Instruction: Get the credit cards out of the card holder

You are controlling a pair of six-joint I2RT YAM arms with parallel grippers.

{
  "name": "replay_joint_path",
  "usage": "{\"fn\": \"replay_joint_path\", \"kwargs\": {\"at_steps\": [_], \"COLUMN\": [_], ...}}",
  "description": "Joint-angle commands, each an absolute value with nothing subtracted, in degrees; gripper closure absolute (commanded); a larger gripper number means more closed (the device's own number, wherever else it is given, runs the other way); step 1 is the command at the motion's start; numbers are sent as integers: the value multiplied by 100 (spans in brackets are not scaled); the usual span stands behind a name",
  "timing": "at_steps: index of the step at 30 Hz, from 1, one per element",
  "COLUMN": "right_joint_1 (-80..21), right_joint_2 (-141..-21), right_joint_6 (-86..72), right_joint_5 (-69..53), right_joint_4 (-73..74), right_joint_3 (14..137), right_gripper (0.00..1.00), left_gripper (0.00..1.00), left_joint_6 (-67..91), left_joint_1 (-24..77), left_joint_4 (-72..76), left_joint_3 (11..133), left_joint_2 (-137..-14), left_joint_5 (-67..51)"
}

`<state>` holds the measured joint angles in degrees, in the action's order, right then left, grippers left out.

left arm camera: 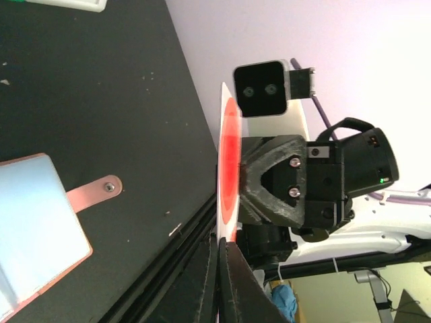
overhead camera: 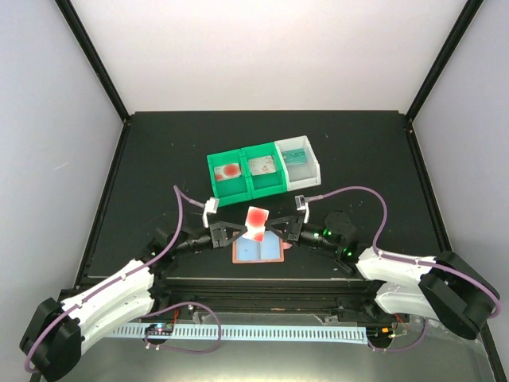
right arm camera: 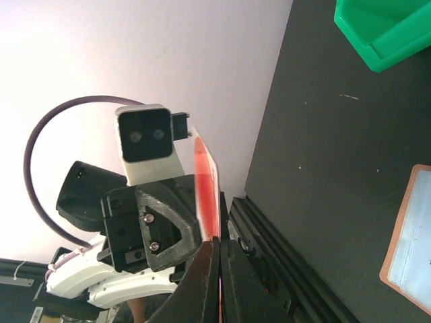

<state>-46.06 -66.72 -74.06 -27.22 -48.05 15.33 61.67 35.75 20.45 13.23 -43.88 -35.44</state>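
The card holder (overhead camera: 253, 251) lies open on the black table, pale blue inside with a salmon border; it also shows in the left wrist view (left arm camera: 34, 229) and at the right edge of the right wrist view (right arm camera: 411, 235). A white credit card with a red mark (overhead camera: 256, 216) is held upright above it. My left gripper (overhead camera: 244, 231) is shut on the card's left lower edge (left arm camera: 229, 168), and my right gripper (overhead camera: 271, 229) is shut on its right lower edge (right arm camera: 205, 188). Whether other cards remain in the holder cannot be told.
Two green trays (overhead camera: 231, 190) and a white tray (overhead camera: 307, 177) stand in a row behind the holder, each with a card inside; the white one holds a teal card (overhead camera: 297, 156). A green tray corner (right arm camera: 384, 27) shows in the right wrist view.
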Motion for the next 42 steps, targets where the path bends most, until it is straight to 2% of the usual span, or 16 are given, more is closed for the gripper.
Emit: {"fn": "replay_joint_path", "kwargs": {"at_steps": [1,3,7,10,15,21,26,39,40,42], "right_joint_1": [-4649,-4646,-4606,-4584,-4507,-4458,-4437,-4429,-4430,-4419], "right_joint_2": [-6650,-6597,-6252,-5809,-5198,-5212,-5379,-5861,-5888,-5895], "right_joint_6": [-7293,-7114,-6387,-5333,-3747,-2600,-2146,-1916,-1920,-1949], "right_joint_5": [-2857,-2924,-3142,-3196,-2944,-2967,-3224,-3914,-3933,-3981], "right_joint_4": [-4951,-4773,-3818,-2424,141,1779,2211,2089,2072,1987], "right_joint_3": [1591,1639,1861,2237,3007,4029,4427,4544,4544,4530], "right_gripper": [99,99,84,78,78,77,73,68,68,75], "left_gripper": [98,98,98,98,98,98,98,98,98,98], "left_joint_6": [6117,6086,5894,5532,5107,4375,4015,3931,3929,3921], "left_joint_1": [3600,3602,3604,3595,3591,3595,3593,3593,3598,3595], "left_joint_4": [2347,2335,2082,1444,805,-204,-584,-485,-484,-486], "left_joint_3": [1344,1353,1398,1522,1740,2201,2428,2397,2399,2399], "left_joint_2": [-4364,-4339,-4192,-4020,-3735,-3554,-3560,-3562,-3560,-3555], "left_joint_5": [-3711,-3754,-3877,-3994,-4322,-4581,-4873,-5063,-5070,-5088]}}
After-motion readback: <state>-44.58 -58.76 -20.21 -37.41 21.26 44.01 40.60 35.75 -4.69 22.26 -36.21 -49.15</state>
